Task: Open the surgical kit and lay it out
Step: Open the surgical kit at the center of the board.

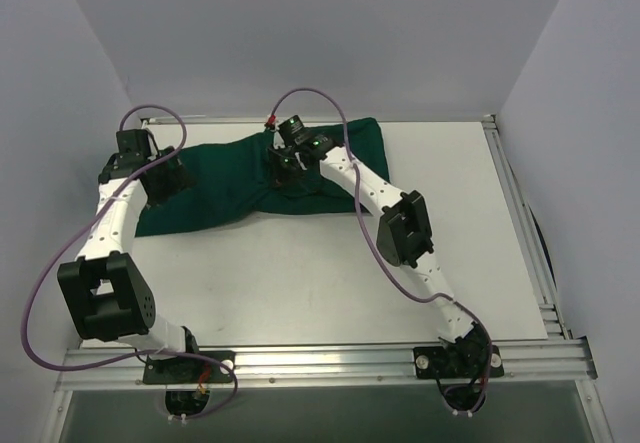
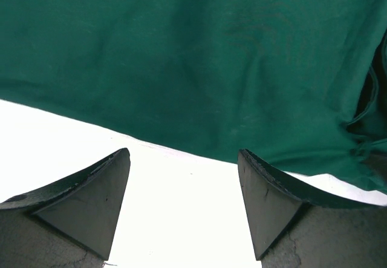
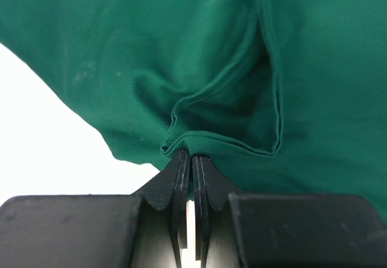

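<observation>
Over at the far side of the white surface (image 1: 300,293) sits the green cloth wrap (image 1: 220,193), a long lumpy bundle running from the left edge to a bit past centre. It looks fully closed up and whatever's inside is hidden. So I'd call this the very first step, getting the cloth unfolded, and it's barely started.

Both arms stretch forward from the near edge. On its side, the left arm (image 1: 115,213) reaches up along the left, and its wrist hangs over the left end of the bundle. Meanwhile the right arm (image 1: 400,223) angles inward with its elbow out to the right and its wrist tipped down over the middle of the cloth.

Up close, the left end effector (image 2: 183,159) is released. Its 2 fingers are spread wide right by the near hem of the cloth, gripping nothing. Over on the other side, the right end effector (image 3: 191,157) is clenched tight on a folded hem (image 3: 211,147) of the wrap, with fabric bunched right at its tips.

My guess for the next move: the right one peels that flap back without dragging the whole bundle along. The left probably needs to pin or grab its end for that. The pinch looks shallow, so a slow pull seems wise or the fabric could slip out.
</observation>
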Robot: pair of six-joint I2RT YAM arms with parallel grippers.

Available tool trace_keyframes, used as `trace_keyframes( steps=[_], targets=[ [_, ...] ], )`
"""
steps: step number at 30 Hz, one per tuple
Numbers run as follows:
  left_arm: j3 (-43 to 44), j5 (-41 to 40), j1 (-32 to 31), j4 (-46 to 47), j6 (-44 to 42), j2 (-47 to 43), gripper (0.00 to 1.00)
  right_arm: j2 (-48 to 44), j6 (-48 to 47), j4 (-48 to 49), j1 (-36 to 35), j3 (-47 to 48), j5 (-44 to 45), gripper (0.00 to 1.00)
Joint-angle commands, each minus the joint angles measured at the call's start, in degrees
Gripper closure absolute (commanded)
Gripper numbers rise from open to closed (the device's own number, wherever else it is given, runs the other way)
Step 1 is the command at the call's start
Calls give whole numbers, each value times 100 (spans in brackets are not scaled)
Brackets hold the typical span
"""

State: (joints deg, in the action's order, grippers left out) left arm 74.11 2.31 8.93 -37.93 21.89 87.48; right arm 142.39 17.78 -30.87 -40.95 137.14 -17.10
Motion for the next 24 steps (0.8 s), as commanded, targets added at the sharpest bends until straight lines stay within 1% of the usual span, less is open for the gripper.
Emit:
trace_keyframes(
  steps=[1, 4, 6, 7, 8, 10, 12, 13, 14, 15, 16, 19, 24],
  targets=[
    [139, 86, -23, 242, 35, 85, 19, -712, 182, 222, 420, -134, -3, 100],
    [165, 95, -23, 242, 52, 172, 19, -835, 226, 292, 614, -197, -161, 100],
    [139, 112, -32, 277, 87, 216, 19, -835, 252, 397, 676, -249, -310, 96],
    [122, 112, -32, 304, 87, 234, 19, -801, 296, 450, 693, -293, -607, 96],
    [96, 95, -32, 313, 105, 260, 19, -757, 322, 442, 685, -198, -619, 95],
    [69, 59, -23, 339, 131, 348, 19, -695, 323, 406, 667, -170, -601, 98],
    [104, -28, -23, 313, 131, 488, 19, -712, 366, 670, 658, -354, -908, 98],
    [104, -89, -23, 313, 131, 533, 19, -686, 358, 679, 650, -346, -978, 95],
    [104, -116, -14, 322, 131, 585, 19, -651, 340, 662, 650, -337, -1144, 83],
    [95, -151, 3, 356, 114, 690, 19, -599, 323, 653, 632, -346, -1224, 77],
    [104, -178, 56, 339, 105, 752, 19, -581, 296, 644, 615, -355, -1304, 65],
    [25, -178, 153, 339, 140, 937, 19, -563, 165, 609, 509, -399, -1331, 45],
    [-168, -441, 399, 480, 35, 1086, 20, -397, 182, 574, 474, -302, -1410, 44]
  ],
)
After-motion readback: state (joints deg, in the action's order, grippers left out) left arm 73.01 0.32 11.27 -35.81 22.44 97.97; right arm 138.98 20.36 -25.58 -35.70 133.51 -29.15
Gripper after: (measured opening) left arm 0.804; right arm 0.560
